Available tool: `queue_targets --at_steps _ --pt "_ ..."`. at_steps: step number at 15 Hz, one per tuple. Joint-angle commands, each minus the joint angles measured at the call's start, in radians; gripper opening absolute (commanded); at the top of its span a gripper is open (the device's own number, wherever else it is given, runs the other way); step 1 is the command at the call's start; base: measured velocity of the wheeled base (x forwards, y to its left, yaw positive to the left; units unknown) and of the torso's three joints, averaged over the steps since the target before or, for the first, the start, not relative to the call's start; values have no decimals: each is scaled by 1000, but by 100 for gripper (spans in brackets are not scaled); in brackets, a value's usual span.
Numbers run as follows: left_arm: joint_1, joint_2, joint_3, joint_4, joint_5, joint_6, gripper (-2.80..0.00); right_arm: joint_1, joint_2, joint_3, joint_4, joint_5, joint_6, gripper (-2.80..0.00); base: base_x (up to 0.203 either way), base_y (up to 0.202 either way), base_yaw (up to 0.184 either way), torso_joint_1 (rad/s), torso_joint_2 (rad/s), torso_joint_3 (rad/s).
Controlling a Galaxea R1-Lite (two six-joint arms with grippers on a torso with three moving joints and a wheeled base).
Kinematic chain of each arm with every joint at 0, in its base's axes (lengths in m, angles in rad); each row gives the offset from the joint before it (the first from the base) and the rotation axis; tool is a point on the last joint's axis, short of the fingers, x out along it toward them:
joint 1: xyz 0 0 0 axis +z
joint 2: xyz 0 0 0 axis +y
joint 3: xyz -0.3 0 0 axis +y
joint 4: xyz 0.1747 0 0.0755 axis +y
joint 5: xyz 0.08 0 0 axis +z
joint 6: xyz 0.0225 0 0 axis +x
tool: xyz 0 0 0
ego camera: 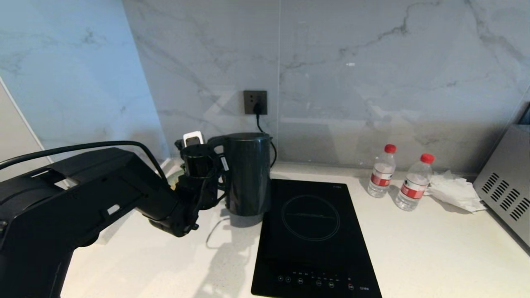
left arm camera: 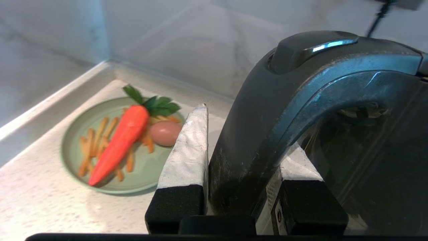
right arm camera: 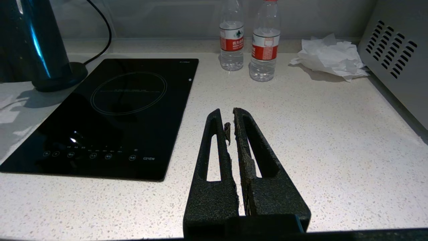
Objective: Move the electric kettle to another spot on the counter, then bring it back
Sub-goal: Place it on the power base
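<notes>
The electric kettle, a tall glossy black jug, stands upright at the back of the counter, just left of the hob. In the right wrist view the kettle is over its round base disc; whether they touch I cannot tell. My left gripper comes in from the left and is shut on the kettle's loop handle. The left gripper has one white-padded finger on each side of it. My right gripper hangs shut and empty over bare counter right of the hob.
A black induction hob lies right of the kettle. Two red-capped water bottles and crumpled tissue stand at the back right beside a metal appliance. A green plate of toy food fills the left corner. The kettle's cord runs to a wall socket.
</notes>
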Motion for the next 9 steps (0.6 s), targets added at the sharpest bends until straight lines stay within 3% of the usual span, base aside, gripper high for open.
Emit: queue_targets --at_steps 1,9 --pt "-1 7 -12 -6 5 -1 -280 0 0 0 -1 0 0 -280 0 0 0 0 0 0" --pt "-3 55 -126 39 7 -1 -280 0 0 0 0 0 0 -280 0 0 0 0 0 0"
